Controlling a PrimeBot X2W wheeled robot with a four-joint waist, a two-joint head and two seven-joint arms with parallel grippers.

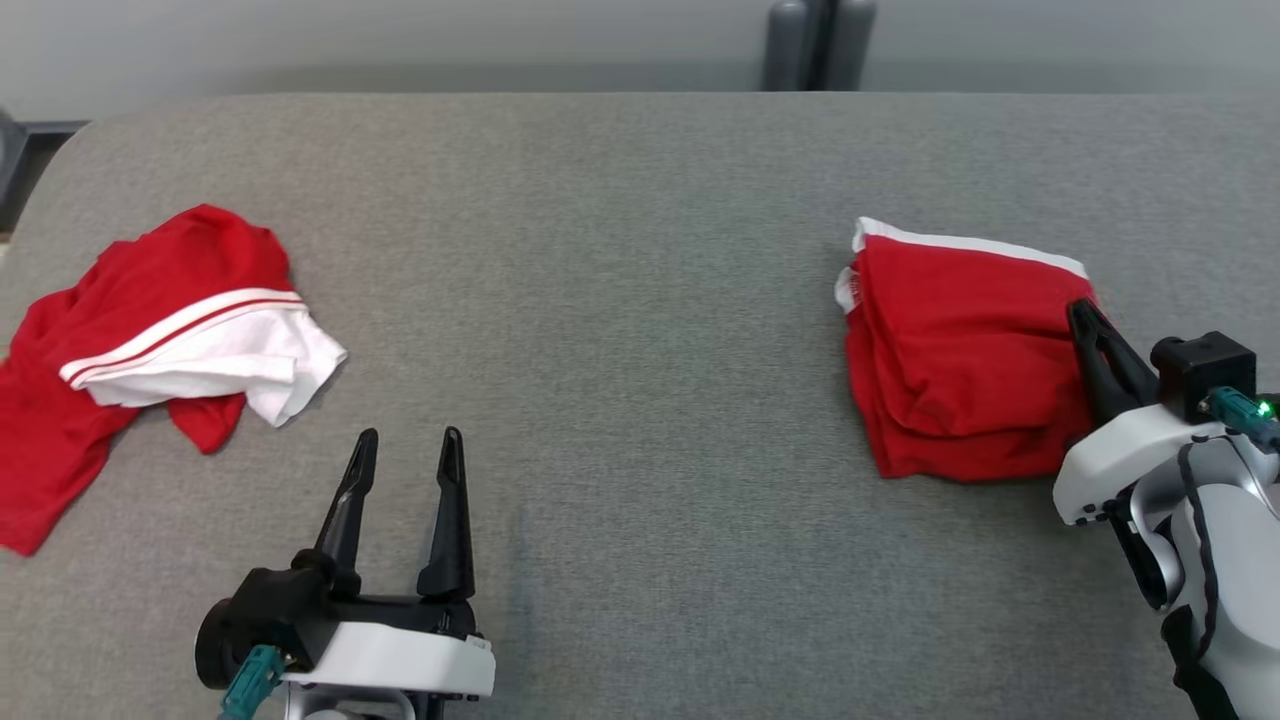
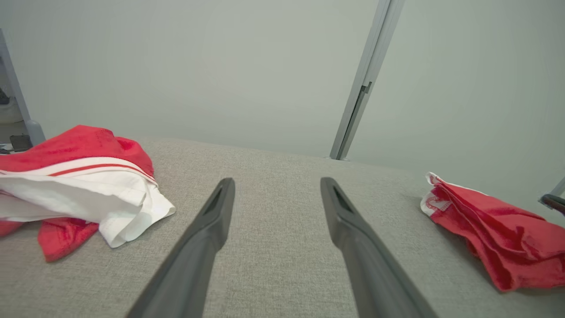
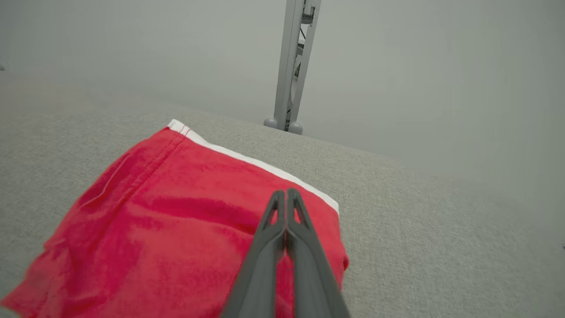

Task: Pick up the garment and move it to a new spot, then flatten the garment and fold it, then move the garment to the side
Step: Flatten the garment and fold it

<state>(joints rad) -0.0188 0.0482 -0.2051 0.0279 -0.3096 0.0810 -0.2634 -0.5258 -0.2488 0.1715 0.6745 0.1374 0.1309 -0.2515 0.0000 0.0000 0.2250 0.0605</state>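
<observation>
A folded red garment with a white band (image 1: 950, 350) lies at the right of the grey fabric surface (image 1: 640, 200). My right gripper (image 1: 1082, 308) is shut, its fingers just above the garment's right edge; in the right wrist view the gripper (image 3: 286, 192) lies over the red cloth (image 3: 176, 221) with no cloth seen between the tips. My left gripper (image 1: 410, 436) is open near the front, over bare surface, holding nothing. The left wrist view has the left gripper (image 2: 277, 181) between both garments, with the folded one (image 2: 494, 229) at its right.
A second red and white garment (image 1: 150, 330) lies crumpled at the far left, also seen in the left wrist view as a heap (image 2: 79, 185). A grey post (image 1: 818, 45) stands behind the surface's far edge. Bare grey fabric spans the middle.
</observation>
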